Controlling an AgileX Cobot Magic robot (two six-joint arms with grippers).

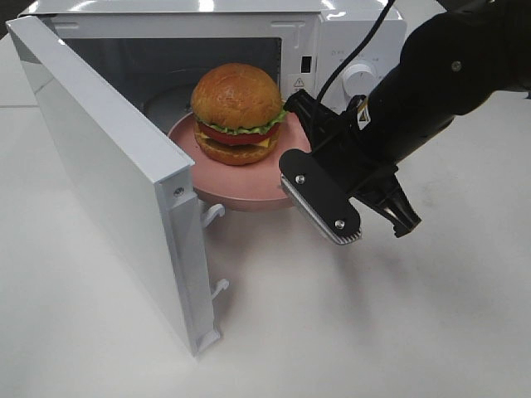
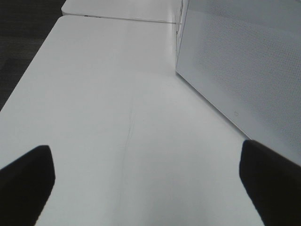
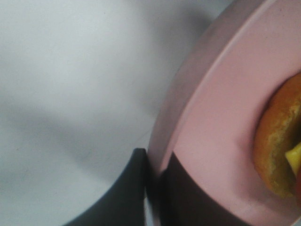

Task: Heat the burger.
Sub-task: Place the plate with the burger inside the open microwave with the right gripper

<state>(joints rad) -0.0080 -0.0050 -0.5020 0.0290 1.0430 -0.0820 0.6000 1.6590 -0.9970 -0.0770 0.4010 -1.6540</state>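
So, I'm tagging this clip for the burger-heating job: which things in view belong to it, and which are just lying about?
In the job: burger, on the pink plate; microwave with its door open; right gripper, shut on the plate's rim.
Not in it: left gripper, open and holding nothing; the table under it.

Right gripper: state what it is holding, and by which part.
The right gripper is shut on the pink plate, pinching its rim; the burger sits on that plate.
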